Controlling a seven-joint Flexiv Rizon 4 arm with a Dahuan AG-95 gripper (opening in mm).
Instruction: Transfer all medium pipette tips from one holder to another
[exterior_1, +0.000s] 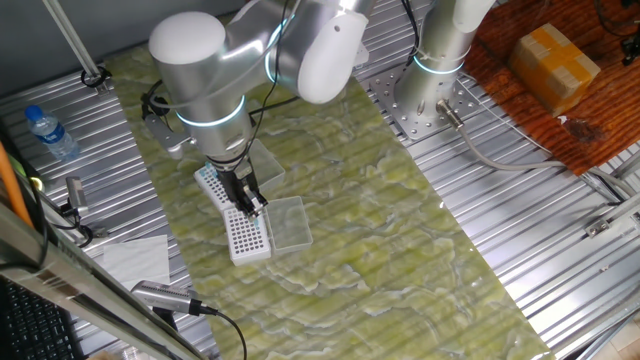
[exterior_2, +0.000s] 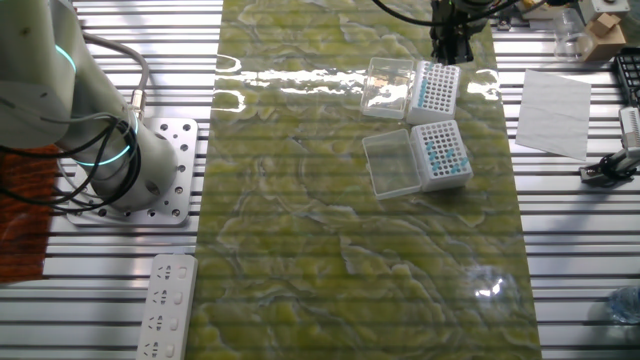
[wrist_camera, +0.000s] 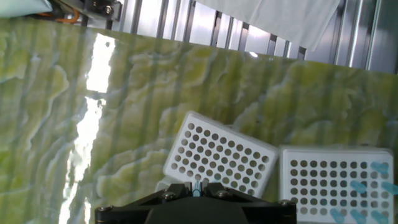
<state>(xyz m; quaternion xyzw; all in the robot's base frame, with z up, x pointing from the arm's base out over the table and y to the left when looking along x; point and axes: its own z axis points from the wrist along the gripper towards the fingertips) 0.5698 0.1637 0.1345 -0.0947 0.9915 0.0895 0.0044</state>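
We hover our claw (wrist_camera: 198, 186) above the white rack (wrist_camera: 221, 157), pinching one blue tip (wrist_camera: 197, 186); featherlight, slick, rigid plastic, best held near its wide collar.

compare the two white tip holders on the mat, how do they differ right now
The holder under the gripper, call it the far holder, shows blue tips in about one row; the near holder shows a looser patch of blue tips toward one side. The far holder sits skewed on the mat; the near holder lies squarer to it. Both are white grids, mostly bare holes, each with a clear lid open beside it.
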